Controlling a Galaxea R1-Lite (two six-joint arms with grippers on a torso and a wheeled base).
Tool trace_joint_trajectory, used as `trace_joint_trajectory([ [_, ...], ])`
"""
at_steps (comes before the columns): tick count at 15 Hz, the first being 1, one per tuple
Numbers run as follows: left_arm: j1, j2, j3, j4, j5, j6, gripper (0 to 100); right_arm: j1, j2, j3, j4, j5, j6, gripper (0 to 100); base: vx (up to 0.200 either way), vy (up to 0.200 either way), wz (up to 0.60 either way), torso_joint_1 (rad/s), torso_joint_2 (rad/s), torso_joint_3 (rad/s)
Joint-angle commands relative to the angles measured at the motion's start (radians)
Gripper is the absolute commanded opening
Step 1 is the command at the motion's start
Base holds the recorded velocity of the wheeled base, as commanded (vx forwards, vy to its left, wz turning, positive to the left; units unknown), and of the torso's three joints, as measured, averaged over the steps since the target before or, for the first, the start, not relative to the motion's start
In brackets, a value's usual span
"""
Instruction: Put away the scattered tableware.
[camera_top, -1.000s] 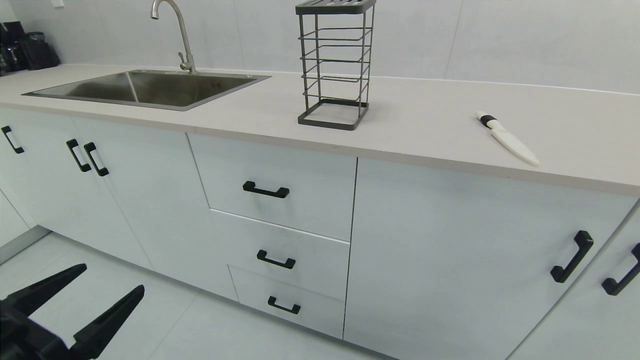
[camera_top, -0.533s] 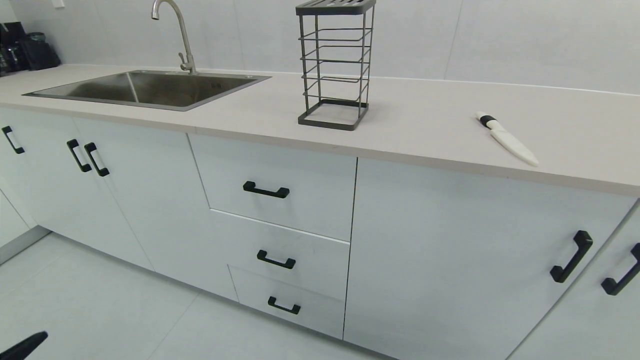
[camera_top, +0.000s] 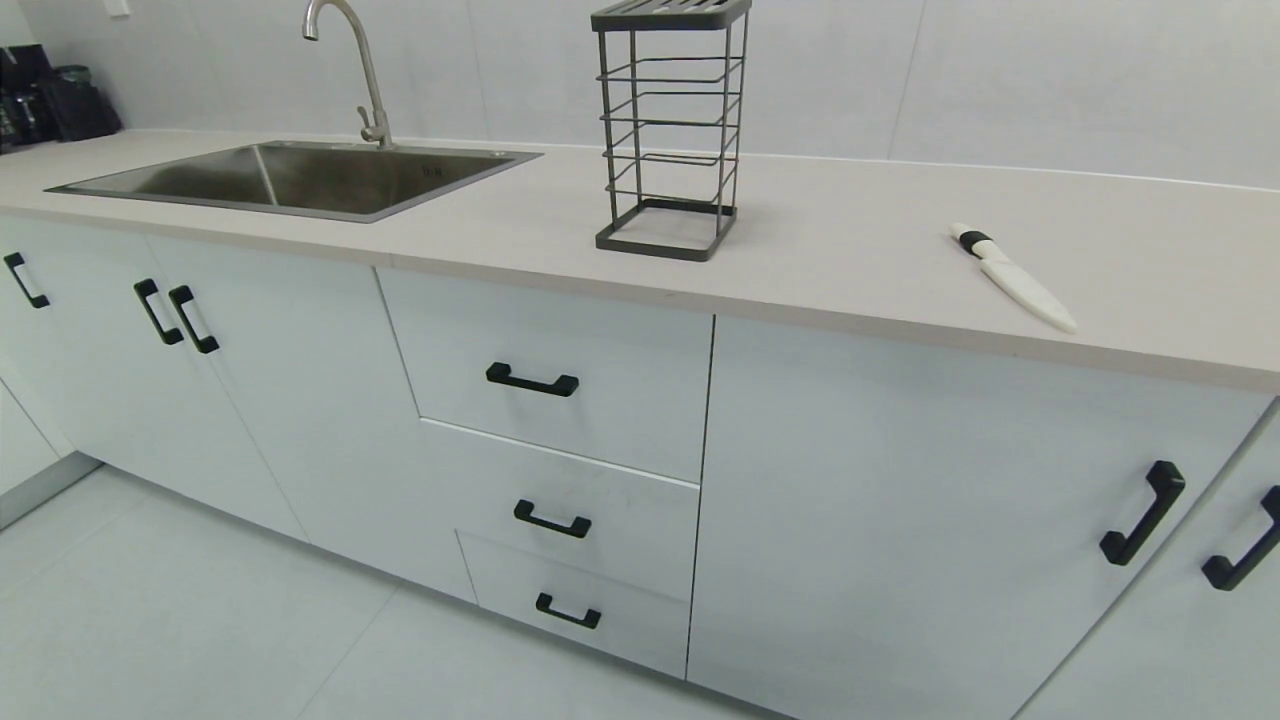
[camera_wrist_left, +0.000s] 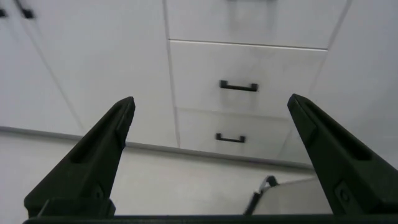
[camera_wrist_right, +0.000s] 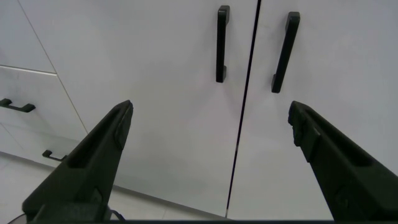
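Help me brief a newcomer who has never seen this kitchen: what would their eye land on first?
The tall black wire rack standing on the countertop draws the eye first, then the white knife lying flat to its right, near the front edge. The steel sink sits at the left, and the left gripper and right gripper, both open, face the cabinet fronts.
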Motion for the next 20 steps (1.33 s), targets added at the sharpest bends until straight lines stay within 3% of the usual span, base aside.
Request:
trace_joint_trajectory([
  [1,-0.004,-0.03,0.003,0.013,0.019,-0.013,100,0.0,0.002,0.0,0.0,0.0,-0.003,100,0.0,0.0,0.0,0.0,0.0,0.0],
  [2,-0.005,-0.031,0.003,0.016,0.02,-0.038,100,0.0,0.002,0.0,0.0,0.0,0.0,100,0.0,0.0,0.0,0.0,0.0,0.0],
  [3,-0.005,-0.031,0.003,0.016,0.022,-0.041,100,0.0,0.002,0.0,0.0,0.0,0.001,100,0.0,0.0,0.0,0.0,0.0,0.0],
  [6,-0.005,-0.031,0.003,0.016,0.02,-0.041,100,0.0,0.002,0.0,0.0,0.0,0.001,100,0.0,0.0,0.0,0.0,0.0,0.0],
  [10,-0.005,-0.031,0.003,0.018,0.02,-0.042,100,0.0,0.002,0.0,0.0,0.003,0.011,100,0.0,0.0,-0.6,0.001,0.0,0.005],
  [17,-0.005,-0.031,0.003,0.018,0.022,-0.044,100,0.0,0.002,0.0,0.001,0.003,0.001,100,0.0,0.0,0.0,0.0,0.0,0.0],
  [20,-0.005,-0.031,0.003,0.018,0.025,-0.045,100,0.0,0.002,0.0,0.001,0.003,0.001,100,0.0,0.0,-0.4,0.002,0.0,0.002],
])
